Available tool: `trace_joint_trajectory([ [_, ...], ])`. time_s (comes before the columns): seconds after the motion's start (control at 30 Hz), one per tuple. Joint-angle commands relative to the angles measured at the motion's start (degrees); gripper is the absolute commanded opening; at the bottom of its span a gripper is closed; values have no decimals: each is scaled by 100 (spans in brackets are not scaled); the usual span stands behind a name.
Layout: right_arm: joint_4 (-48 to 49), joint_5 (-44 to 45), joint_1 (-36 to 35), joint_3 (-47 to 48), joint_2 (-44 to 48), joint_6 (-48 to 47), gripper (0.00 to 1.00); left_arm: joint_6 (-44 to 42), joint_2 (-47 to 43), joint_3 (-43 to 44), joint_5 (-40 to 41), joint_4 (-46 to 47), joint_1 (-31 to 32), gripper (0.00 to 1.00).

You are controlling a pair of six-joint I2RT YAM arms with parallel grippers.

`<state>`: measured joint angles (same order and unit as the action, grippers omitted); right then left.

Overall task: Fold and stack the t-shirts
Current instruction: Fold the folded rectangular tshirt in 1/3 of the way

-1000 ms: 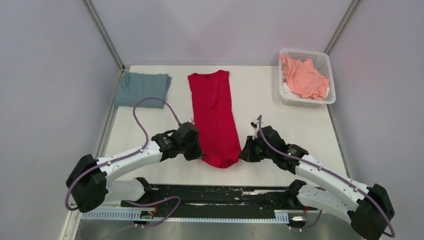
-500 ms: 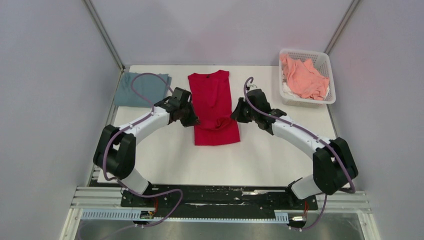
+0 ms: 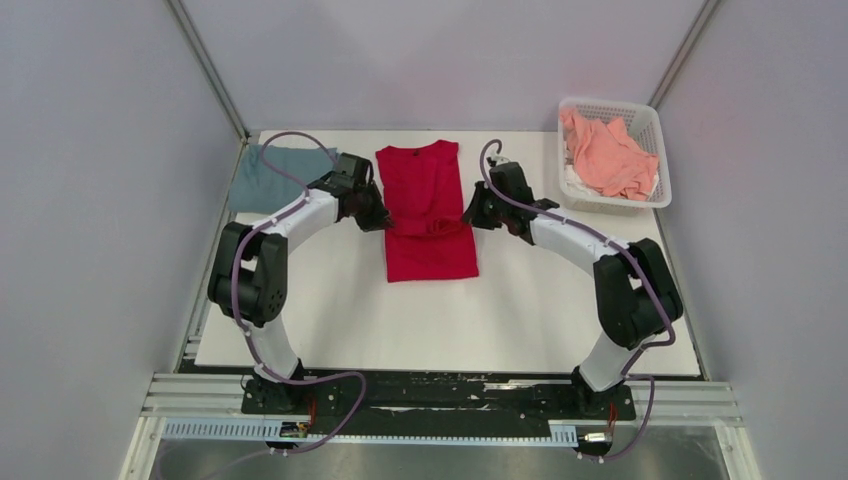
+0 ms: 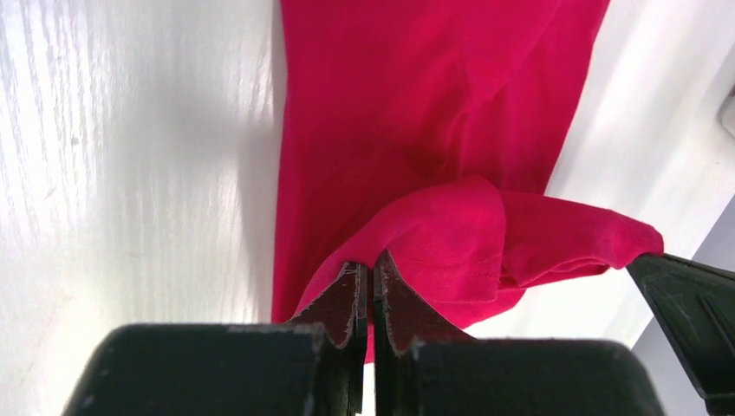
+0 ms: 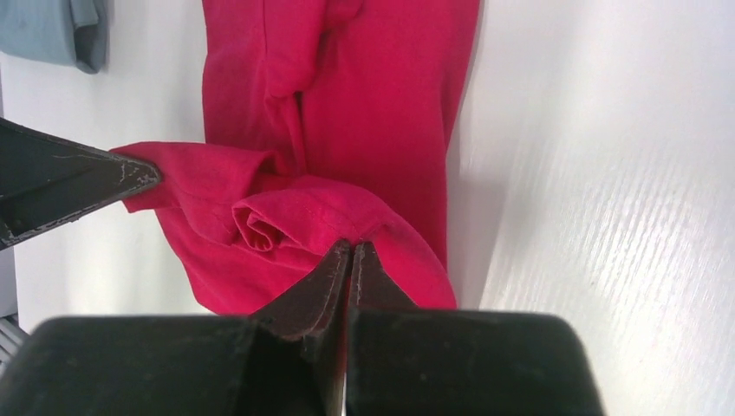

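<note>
The crimson red t-shirt [image 3: 428,215] lies lengthwise in the middle of the table, its near hem lifted and carried over the body. My left gripper [image 3: 382,222] is shut on the hem's left corner, and in the left wrist view the left gripper [image 4: 371,264] pinches the red t-shirt [image 4: 416,130]. My right gripper [image 3: 470,218] is shut on the right corner, and in the right wrist view the right gripper [image 5: 350,250] pinches the red t-shirt [image 5: 364,104]. The folded blue-grey t-shirt [image 3: 268,172] lies at the far left. The salmon pink t-shirt [image 3: 605,152] sits crumpled in the basket.
The white mesh basket [image 3: 655,190] stands at the table's far right corner. Grey walls and metal posts close in the back and sides. The blue-grey shirt's edge shows at the top left of the right wrist view [image 5: 52,30].
Both grippers have carried the red shirt's near hem away from me, from the table's near part up over the shirt's middle, doubling the lower half over itself.
</note>
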<state>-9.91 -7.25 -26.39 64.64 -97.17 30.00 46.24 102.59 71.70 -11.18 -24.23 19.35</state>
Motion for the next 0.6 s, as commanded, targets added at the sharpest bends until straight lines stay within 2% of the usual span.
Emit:
trace_joint_trajectory([
  [0.0,391,-155,156,406,-192,-170,0,-238,169,390,-70,74,-87,4],
  [0.2,437,-497,251,672,-631,-223,0,-246,490,537,-148,26,-205,5],
  [0.33,437,-503,289,904,-996,-237,0,-226,668,594,-222,111,-303,11],
  [0.47,437,-441,438,1394,-1469,-282,9,-274,901,861,-271,156,-474,28],
  [0.53,402,-524,568,1772,-1730,-273,17,-266,993,1085,-340,217,-614,46],
  [0.57,402,-592,624,1920,-1806,-250,23,-256,1018,1150,-382,248,-664,60],
])
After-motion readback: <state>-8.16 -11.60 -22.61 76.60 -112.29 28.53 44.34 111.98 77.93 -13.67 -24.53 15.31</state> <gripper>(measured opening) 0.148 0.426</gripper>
